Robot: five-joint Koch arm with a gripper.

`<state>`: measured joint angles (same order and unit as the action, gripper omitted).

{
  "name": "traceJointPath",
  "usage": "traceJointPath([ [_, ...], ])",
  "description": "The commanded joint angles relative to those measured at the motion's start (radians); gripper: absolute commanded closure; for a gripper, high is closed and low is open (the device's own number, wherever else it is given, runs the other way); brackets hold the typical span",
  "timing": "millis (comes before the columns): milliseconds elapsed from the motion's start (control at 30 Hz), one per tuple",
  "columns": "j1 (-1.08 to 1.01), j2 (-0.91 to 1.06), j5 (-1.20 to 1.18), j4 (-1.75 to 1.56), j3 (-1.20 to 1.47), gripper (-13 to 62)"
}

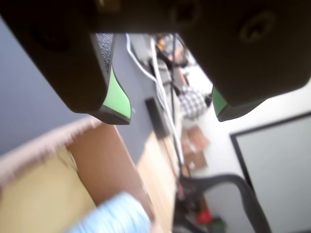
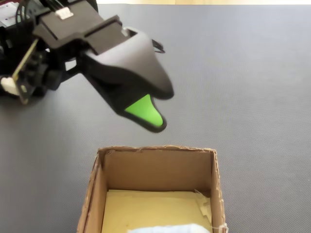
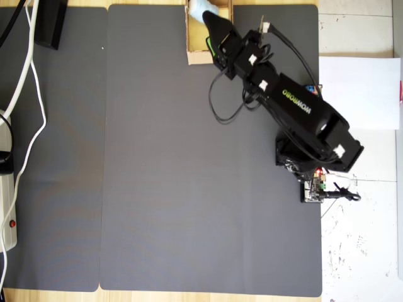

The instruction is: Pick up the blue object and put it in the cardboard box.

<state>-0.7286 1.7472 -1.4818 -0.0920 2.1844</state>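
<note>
The blue object (image 2: 167, 229), a pale bluish bundle, lies inside the cardboard box (image 2: 155, 167) on its yellowish floor. In the wrist view the blue object (image 1: 114, 216) shows blurred at the bottom, with the cardboard box wall (image 1: 97, 155) beside it. My gripper (image 1: 172, 114) hangs above the box's edge, open, its green-padded jaws wide apart with nothing between them. The fixed view shows the gripper (image 2: 153, 121) above the box's far wall. Overhead, the gripper (image 3: 214, 34) reaches over the cardboard box (image 3: 195, 58) at the mat's top edge, and the blue object (image 3: 200, 7) peeks out beyond it.
A grey mat (image 3: 157, 176) covers the table. White cables (image 3: 28, 75), a black block (image 3: 50, 25) and a white power strip (image 3: 7, 189) lie at the overhead view's left. The arm's base (image 3: 315, 151) stands right of the mat, near white paper (image 3: 359, 91).
</note>
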Motion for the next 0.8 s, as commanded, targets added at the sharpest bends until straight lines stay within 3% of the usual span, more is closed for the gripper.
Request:
traceJointPath([
  [0, 0.04, 0.067, -0.02, -0.028, -0.026, 15.9],
  [767, 0.525, 0.437, -0.063, -0.034, 0.399, 15.3],
])
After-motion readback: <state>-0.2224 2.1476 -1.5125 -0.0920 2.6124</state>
